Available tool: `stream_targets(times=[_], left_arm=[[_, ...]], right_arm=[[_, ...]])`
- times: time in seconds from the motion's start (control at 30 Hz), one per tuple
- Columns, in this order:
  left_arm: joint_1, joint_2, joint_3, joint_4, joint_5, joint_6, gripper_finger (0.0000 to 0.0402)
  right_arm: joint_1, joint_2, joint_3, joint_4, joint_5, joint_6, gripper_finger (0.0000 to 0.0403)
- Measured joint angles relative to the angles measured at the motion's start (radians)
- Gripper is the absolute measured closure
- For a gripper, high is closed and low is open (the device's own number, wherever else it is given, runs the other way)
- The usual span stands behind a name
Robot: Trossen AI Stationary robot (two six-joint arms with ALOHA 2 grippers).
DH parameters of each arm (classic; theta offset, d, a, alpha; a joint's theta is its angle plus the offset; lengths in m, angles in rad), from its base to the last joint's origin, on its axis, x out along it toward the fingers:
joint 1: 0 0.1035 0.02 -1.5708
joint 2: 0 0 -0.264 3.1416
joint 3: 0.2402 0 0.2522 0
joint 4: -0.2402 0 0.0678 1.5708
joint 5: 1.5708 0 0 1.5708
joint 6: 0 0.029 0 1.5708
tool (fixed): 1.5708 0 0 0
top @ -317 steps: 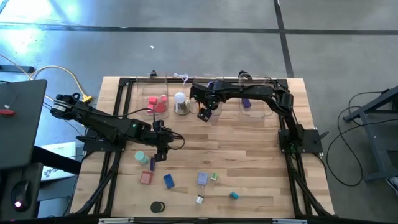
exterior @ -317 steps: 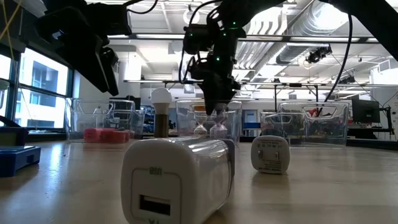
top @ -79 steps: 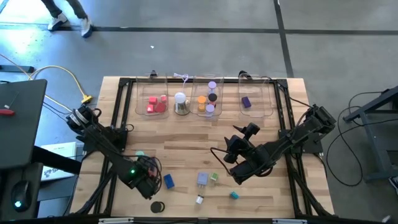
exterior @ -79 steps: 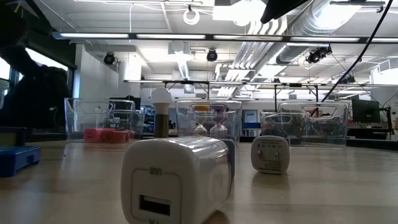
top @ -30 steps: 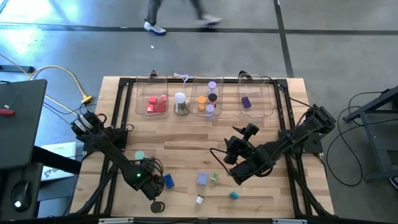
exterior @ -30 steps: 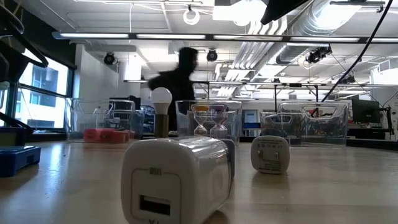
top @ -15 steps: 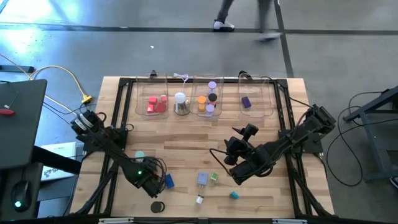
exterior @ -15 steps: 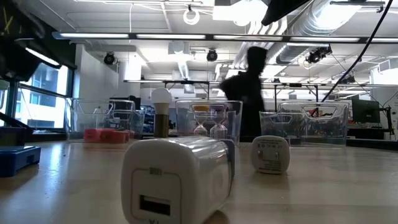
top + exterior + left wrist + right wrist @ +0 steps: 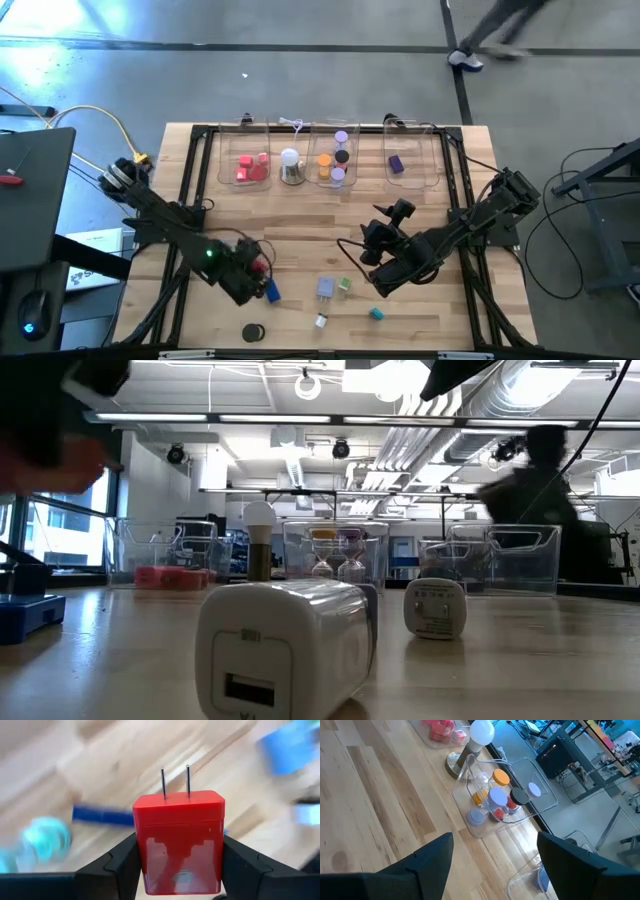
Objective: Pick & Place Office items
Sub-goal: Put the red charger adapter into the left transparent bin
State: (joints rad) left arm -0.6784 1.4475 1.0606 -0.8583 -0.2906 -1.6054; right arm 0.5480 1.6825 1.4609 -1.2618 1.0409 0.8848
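My left gripper (image 9: 256,270) hangs above the table's near left part, shut on a red plug block (image 9: 180,840) whose two metal prongs (image 9: 175,781) point away from the wrist. In the low view it is a dark blur with a red patch (image 9: 45,455) at the upper left. My right gripper (image 9: 375,252) waits open over the table's middle right, nothing between its fingers (image 9: 432,857). Loose office items lie near the front edge: a blue block (image 9: 272,291), a lilac piece (image 9: 326,288), a teal piece (image 9: 376,313) and a black disc (image 9: 252,332). My left gripper pinches the red plug block between its two fingers (image 9: 117,865), one on each of two opposite side faces (image 9: 142,852). The fingers slant downward and the prongs stick out beyond them. The block is lifted clear of the table.
Clear bins stand along the far edge: one with red and pink pieces (image 9: 250,167), one with orange, purple and black pieces (image 9: 335,160), one with a purple block (image 9: 397,163). A white dome on a silvery base (image 9: 290,165) stands between the first two. A white charger (image 9: 285,650) lies on its side.
My left gripper has risen from the table near the blue block, carrying the red plug block clear of the wood, and has rolled about its wrist while shifting a little toward the far edge. A person has walked rightward across the floor beyond the table.
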Motion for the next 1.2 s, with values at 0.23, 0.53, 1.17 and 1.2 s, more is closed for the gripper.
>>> stream_targets(times=[0.23,0.53,1.17,1.2], left_arm=[[0.139,-0.121,0.009,-0.006,-0.137,0.300,0.0198],[0.492,-0.278,0.011,-0.006,-0.159,0.719,0.0195],[1.369,-0.334,0.011,-0.114,0.130,1.158,0.0191],[1.418,-0.320,0.011,-0.114,0.150,1.184,0.0191]], right_arm=[[0.000,0.000,0.000,0.007,0.000,0.000,0.0125],[0.000,0.000,0.000,0.014,0.000,0.005,0.0125],[-0.052,0.000,0.000,0.033,0.011,0.003,0.0125],[-0.059,0.000,0.000,0.036,0.007,0.002,0.0125]])
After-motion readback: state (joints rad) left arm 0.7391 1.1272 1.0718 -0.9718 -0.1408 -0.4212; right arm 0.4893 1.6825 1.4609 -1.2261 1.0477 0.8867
